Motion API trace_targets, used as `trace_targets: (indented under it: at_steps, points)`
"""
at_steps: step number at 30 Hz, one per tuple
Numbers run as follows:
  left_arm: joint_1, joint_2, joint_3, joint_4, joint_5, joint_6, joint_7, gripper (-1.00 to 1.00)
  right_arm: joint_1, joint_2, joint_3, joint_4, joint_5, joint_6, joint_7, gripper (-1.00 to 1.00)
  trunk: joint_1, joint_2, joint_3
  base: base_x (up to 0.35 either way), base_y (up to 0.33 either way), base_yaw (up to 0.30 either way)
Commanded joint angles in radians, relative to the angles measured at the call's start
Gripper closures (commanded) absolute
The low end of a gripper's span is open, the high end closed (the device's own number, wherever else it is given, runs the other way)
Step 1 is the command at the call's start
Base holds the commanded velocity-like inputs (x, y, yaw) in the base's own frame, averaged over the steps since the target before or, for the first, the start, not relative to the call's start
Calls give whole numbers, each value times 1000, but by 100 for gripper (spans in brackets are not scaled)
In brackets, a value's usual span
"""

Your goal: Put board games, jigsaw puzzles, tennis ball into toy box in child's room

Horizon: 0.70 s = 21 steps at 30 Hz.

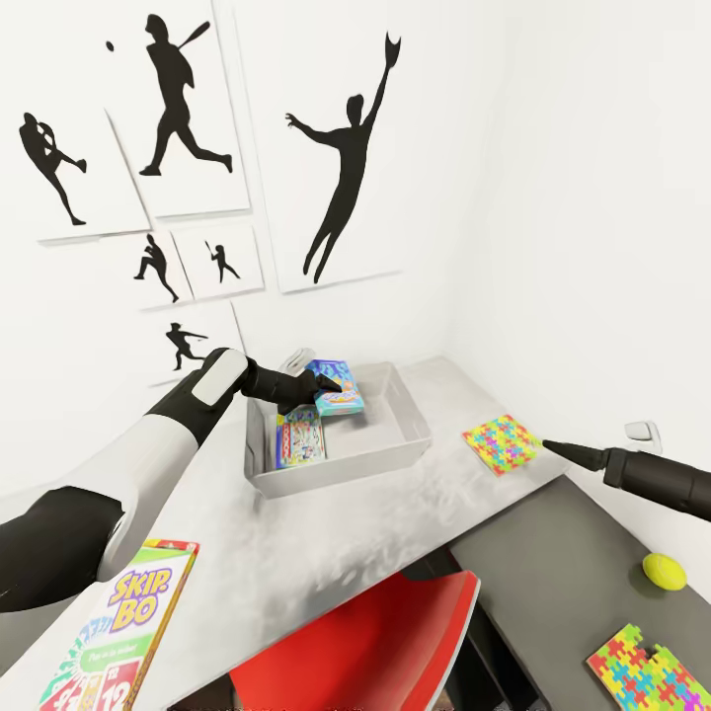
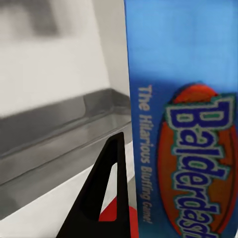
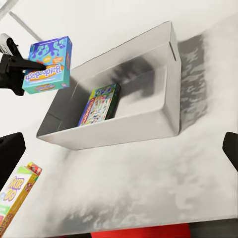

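My left gripper [image 1: 314, 387] is shut on the small blue board game [image 1: 338, 387], holding it just above the pale grey toy box [image 1: 341, 472] on the table [image 1: 296, 553]. In the left wrist view the blue box [image 2: 183, 124] stands against one black finger [image 2: 104, 198]. A white Monopoly box [image 1: 299, 439] lies inside the bin. The Skip-Bo box [image 1: 123, 632] rests on the table's near left. One jigsaw puzzle [image 1: 502, 442] lies right of the bin, with my right gripper [image 1: 548, 446] open beside it. A second puzzle [image 1: 647, 671] and the tennis ball [image 1: 664, 571] sit on the dark wing.
A red chair [image 1: 375, 642] is tucked under the desk in front of me. White walls with black baseball silhouettes close in behind and to the right of the desk. A wall socket [image 1: 642, 431] sits near my right arm.
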<state>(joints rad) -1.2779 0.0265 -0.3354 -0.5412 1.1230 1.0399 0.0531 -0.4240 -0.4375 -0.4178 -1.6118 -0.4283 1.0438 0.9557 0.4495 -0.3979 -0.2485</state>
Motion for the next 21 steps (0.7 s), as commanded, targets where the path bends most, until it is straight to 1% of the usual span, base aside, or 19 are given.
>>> trace_targets:
  at_steps: [1,14,21]
  points:
    - [-1,1,-6,-1,11,0,4,100,0,-1,-2,-1,3,3,9,-100,1,-2,-4,0,0,0]
    - [-1,0,-5,0,13,2,0,100,5,3,-4,-2,5,3,22,-100,1,-2,-25,0,0,0]
    - [-2,-10,-5,-1,15,2,-6,100,5,3,-4,-2,5,3,23,-100,1,-2,-36,0,0,0]
